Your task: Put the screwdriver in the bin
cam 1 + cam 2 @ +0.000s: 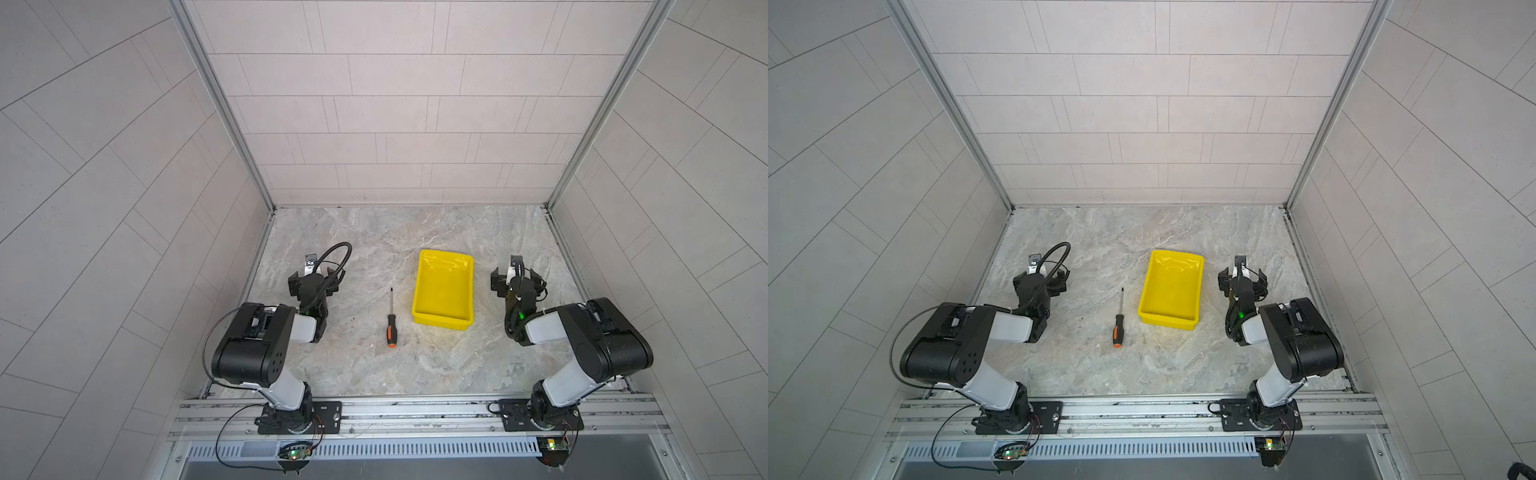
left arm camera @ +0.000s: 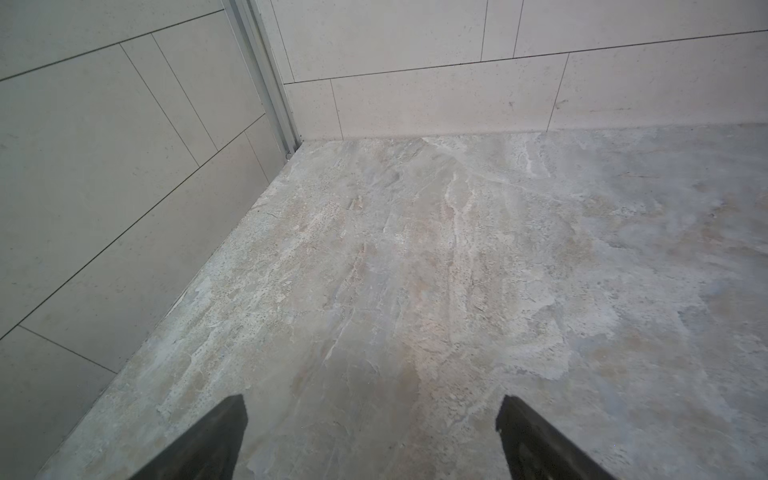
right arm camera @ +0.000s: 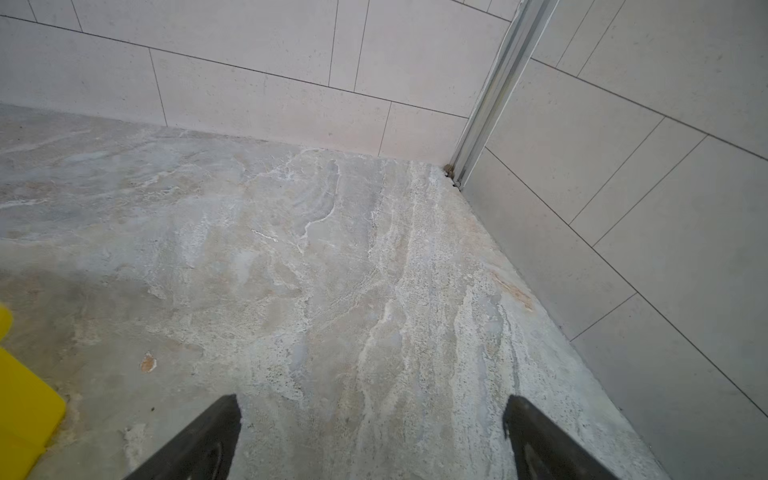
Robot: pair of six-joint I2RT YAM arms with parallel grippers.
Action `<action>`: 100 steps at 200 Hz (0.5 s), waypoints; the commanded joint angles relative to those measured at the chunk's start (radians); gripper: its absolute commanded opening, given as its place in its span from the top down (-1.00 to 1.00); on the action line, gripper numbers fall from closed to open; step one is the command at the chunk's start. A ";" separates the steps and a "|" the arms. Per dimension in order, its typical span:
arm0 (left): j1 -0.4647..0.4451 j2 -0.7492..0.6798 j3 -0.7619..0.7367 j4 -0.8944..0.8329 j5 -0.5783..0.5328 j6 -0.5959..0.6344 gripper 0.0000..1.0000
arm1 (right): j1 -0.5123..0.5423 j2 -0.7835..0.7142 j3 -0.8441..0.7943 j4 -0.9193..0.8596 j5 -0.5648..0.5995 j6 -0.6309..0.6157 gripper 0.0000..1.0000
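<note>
In both top views the screwdriver (image 1: 390, 321) (image 1: 1119, 322), with a black-and-orange handle and a thin dark shaft, lies flat on the stone-patterned floor, handle toward the front. Just to its right stands the yellow bin (image 1: 442, 291) (image 1: 1170, 291), nothing inside it. My left gripper (image 1: 314, 277) (image 1: 1040, 276) (image 2: 372, 401) is open over bare floor, well left of the screwdriver. To the right of the bin, my right gripper (image 1: 517, 278) (image 1: 1242, 276) (image 3: 372, 399) is also open and holds nothing. A corner of the bin (image 3: 25, 407) shows in the right wrist view.
Tiled walls (image 1: 374, 124) close in the floor at the back and on both sides. An aluminium rail (image 1: 415, 409) carrying both arm bases runs along the front. A black cable loop (image 1: 338, 249) arches above the left wrist.
</note>
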 commanded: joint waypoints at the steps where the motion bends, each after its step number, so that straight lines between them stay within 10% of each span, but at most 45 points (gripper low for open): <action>1: 0.005 0.001 0.007 0.009 0.005 -0.001 -1.00 | 0.004 0.002 -0.005 0.017 0.006 -0.003 -0.99; 100: 0.005 -0.001 0.007 0.008 0.004 -0.004 -1.00 | 0.026 0.011 -0.034 0.088 0.042 -0.020 -0.99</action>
